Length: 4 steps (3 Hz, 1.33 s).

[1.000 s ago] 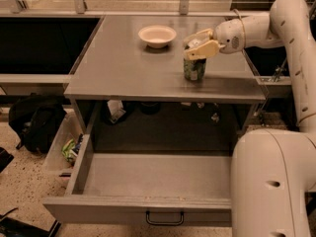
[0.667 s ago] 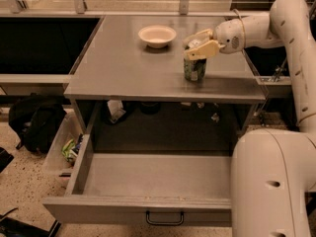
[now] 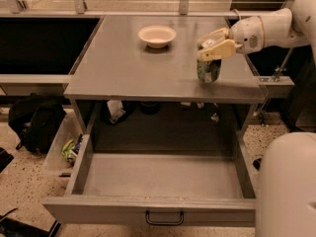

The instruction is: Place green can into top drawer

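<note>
Gripper (image 3: pixel 213 43) hanging upper right, fingers (image 3: pixel 220 49) pinching rim of green can (image 3: pixel 208 71) — can held upright just above tabletop (image 3: pixel 123 70), right of centre. Top drawer (image 3: pixel 148 210) sitting pulled open across lower frame.

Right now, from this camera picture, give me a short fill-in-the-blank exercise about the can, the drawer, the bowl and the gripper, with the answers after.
1. The green can is held upright just above the ____.
2. The drawer under the table is pulled ____.
3. The gripper is at the top of the ____.
4. The cream ____ sits on the table, farther back than the can.
Missing words: table; open; can; bowl.
</note>
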{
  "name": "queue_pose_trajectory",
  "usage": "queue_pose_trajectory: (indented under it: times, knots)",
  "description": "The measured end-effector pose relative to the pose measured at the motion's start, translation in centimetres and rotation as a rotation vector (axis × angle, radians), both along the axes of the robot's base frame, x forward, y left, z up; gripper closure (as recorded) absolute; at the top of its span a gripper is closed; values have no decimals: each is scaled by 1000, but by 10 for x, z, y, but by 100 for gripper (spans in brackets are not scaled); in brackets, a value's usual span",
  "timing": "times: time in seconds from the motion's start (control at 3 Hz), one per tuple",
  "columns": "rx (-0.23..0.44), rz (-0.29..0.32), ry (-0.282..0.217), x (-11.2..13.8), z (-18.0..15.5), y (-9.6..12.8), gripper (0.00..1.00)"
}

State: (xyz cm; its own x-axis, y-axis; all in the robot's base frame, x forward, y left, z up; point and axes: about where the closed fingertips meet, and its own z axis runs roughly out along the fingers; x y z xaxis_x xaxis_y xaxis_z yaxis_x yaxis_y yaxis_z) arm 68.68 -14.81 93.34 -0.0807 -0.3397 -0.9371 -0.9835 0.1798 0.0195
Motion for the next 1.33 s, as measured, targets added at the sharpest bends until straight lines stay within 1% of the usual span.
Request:
queue_pose_trajectory:
  times: [0.33, 0.67, 1.0, 1.33]
  knots:
    - [-18, -19, -84, -55, 48, -19, 100]
    - [-27, -21, -123, -110, 74, -18, 100]
    - [1, -40, -160, -177, 101, -14, 100]
    - [30, -65, -131, -235, 92, -11, 100]
